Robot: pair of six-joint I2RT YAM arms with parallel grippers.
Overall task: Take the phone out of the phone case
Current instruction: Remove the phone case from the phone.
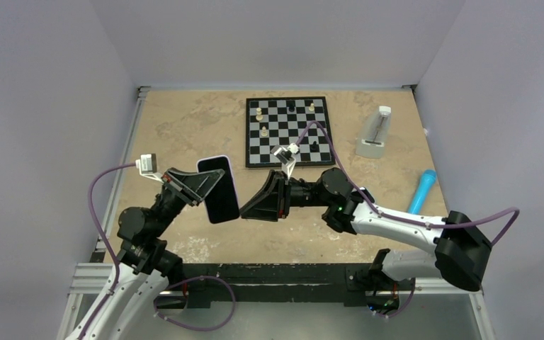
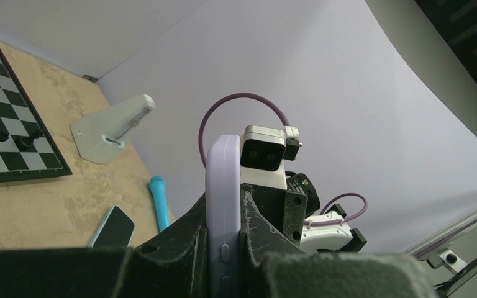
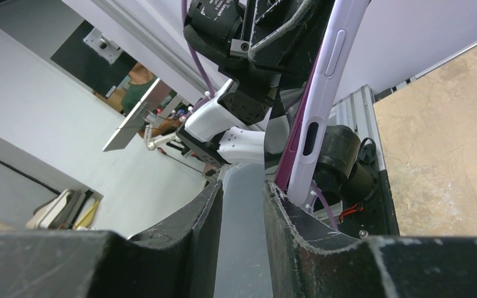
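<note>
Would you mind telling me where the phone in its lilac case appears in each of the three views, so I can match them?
Top external: the cased phone is left of centre, gripped by the left gripper.
Left wrist: edge-on and upright, bottom centre.
Right wrist: a slanting edge, upper right of centre.
Shared landmark: the tan table.

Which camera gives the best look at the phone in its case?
Top external: the phone shows whole, screen side, with a lilac rim around it, clamped by the left tool. Left wrist shows only its thin lilac edge; right wrist shows one side edge with buttons.
</note>
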